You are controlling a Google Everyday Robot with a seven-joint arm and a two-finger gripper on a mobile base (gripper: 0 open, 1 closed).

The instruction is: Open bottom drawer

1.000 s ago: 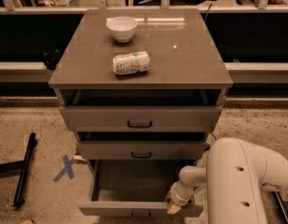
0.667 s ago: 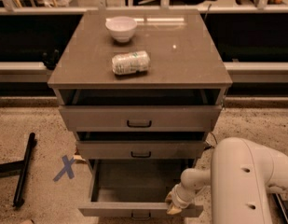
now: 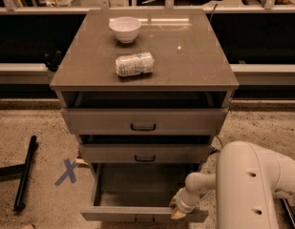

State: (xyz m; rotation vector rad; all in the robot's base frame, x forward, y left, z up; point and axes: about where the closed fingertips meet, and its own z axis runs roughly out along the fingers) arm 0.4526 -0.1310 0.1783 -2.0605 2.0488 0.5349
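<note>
Your pincer (image 3: pixel 178 212) sits at the front edge of the pulled-out bottom drawer (image 3: pixel 128 214), toward its right end; it is partly open.

bottom drawer (image 3: pixel 141 187): pulled far out | tool (image 3: pixel 177 213): at its front panel's right top edge
</note>
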